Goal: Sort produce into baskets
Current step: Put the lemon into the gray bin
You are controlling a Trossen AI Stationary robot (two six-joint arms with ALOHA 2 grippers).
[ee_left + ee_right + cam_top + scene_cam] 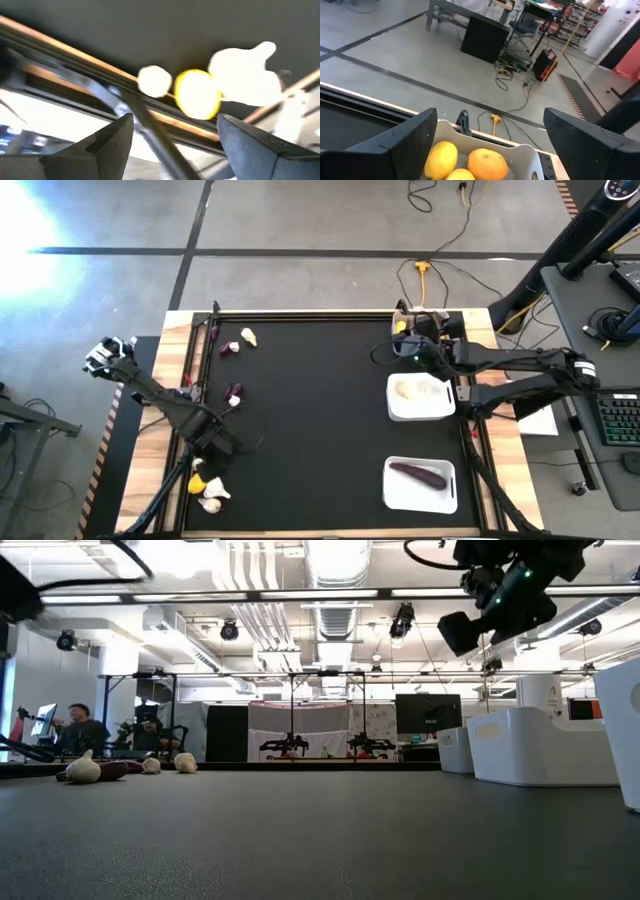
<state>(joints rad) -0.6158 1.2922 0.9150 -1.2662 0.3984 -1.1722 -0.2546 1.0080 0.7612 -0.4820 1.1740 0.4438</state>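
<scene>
My left gripper (203, 463) is open and empty at the table's near left corner. In the left wrist view (175, 135) its fingers stand just short of a lemon (197, 94) that lies between two garlic bulbs (154, 81) (245, 75). The lemon (197, 483) rests on the mat by the wooden edge. My right gripper (405, 340) is open and empty above the far basket (520, 150), which holds several lemons (487, 162). The middle basket (421, 398) holds garlic, and the near basket (421, 485) holds an eggplant (418, 474).
A garlic bulb (248, 337) and purple bits (228, 348) (235, 393) lie on the mat's far left part. A raised rail (190, 380) runs along the mat's left edge. The wide middle of the black mat (310, 420) is bare. People sit far behind the table (80, 725).
</scene>
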